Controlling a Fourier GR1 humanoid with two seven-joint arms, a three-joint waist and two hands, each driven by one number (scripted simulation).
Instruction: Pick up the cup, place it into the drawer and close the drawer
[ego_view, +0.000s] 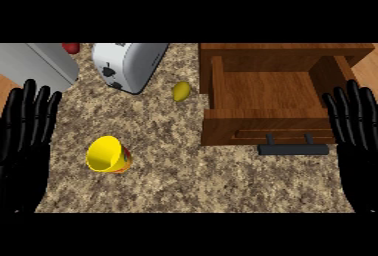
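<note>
Nothing grasped yet; the pick-up is the step ahead; the cup (109, 155) stands upright on the tabletop (221, 175), left of the open drawer (266, 107); left hand (28, 130) rests open at the left edge, cup nearby to its right; right hand (354, 125) open too; next, reach and curl round it.

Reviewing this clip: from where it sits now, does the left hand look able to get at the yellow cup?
Probably yes. The left hand rests open at the view's left edge, and the yellow cup stands just to its right with only bare counter showing between them.
</note>
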